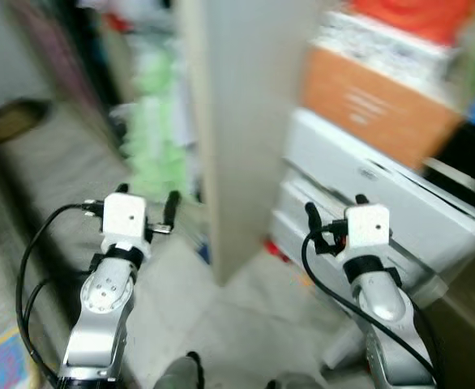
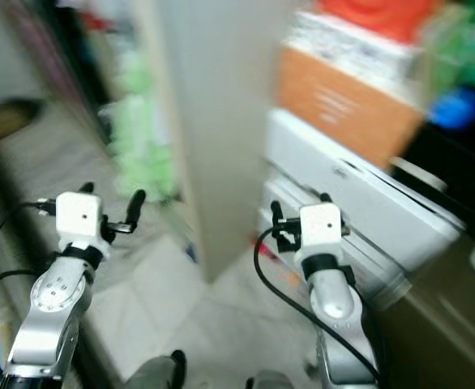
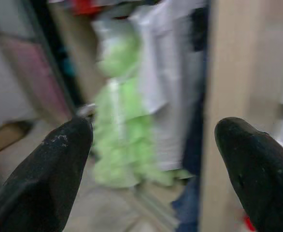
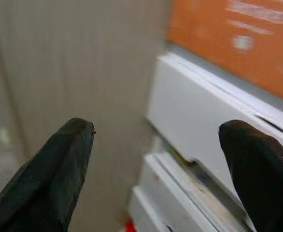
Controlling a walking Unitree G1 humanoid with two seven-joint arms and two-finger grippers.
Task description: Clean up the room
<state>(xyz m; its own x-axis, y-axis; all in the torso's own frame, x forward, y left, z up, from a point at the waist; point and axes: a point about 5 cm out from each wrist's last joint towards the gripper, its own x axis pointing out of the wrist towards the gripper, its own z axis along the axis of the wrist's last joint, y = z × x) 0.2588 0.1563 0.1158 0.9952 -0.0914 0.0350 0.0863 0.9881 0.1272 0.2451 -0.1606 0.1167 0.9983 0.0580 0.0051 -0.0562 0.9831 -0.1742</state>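
Both arms are raised in a blurred room. The left gripper (image 1: 147, 203) faces pale green hanging clothes (image 3: 120, 145), jaws open and empty. The right gripper (image 1: 335, 212) faces white plastic drawers (image 4: 204, 125), jaws likewise apart.

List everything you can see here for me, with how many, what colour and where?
Panel: one, beige, upright, centre.
Drawer unit: one, white, right of the panel.
Box: one, orange, on top of the drawer unit.
Soft thing: one, light green, blurred, left of the panel.
Floor: pale tiles, below.
Left gripper: black fingers open, facing the green thing.
Right gripper: black fingers open, facing the drawers.
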